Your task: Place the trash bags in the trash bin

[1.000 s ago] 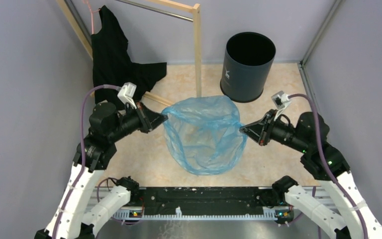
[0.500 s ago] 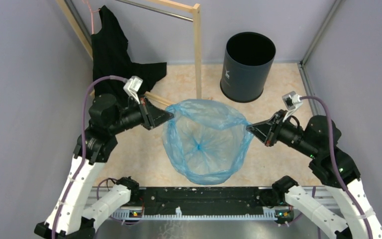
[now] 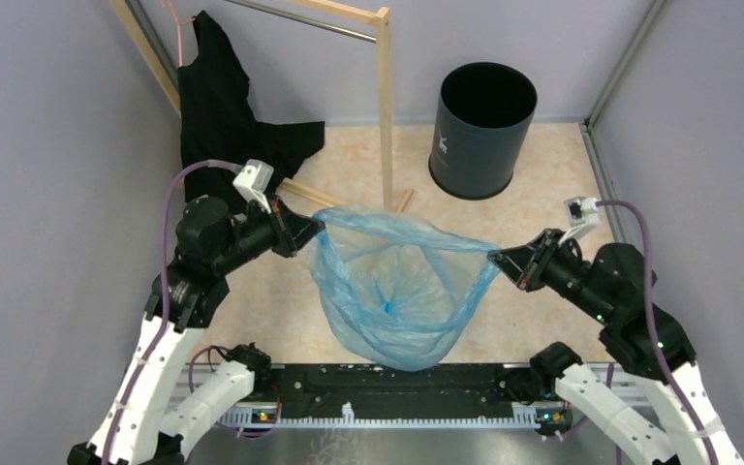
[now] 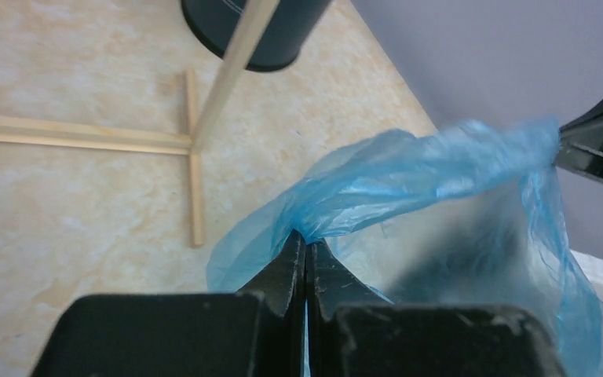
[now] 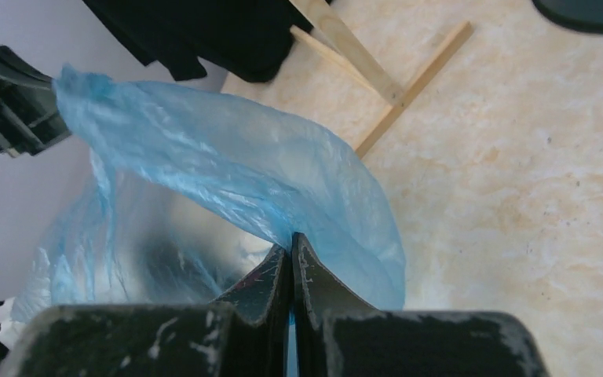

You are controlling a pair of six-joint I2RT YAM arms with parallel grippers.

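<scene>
- Both jaws clamped shut: left gripper (image 3: 318,231) and right gripper (image 3: 494,258) pinch opposite rim edges, stretching the trash bag (image 3: 392,300) open at centre.
- The trash bin (image 3: 484,126) stands far right, well apart; the spread mouth looks meant for its rim.

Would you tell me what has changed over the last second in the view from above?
The right jaws drew outward to the right, pulling the mouth of the bag from round to a taut, flattened opening; the bag now sags nearer the arm bases. Nothing was let go: both jaws stay shut on its rim. The left jaws barely shifted; bin, garment and rack stayed put.
</scene>
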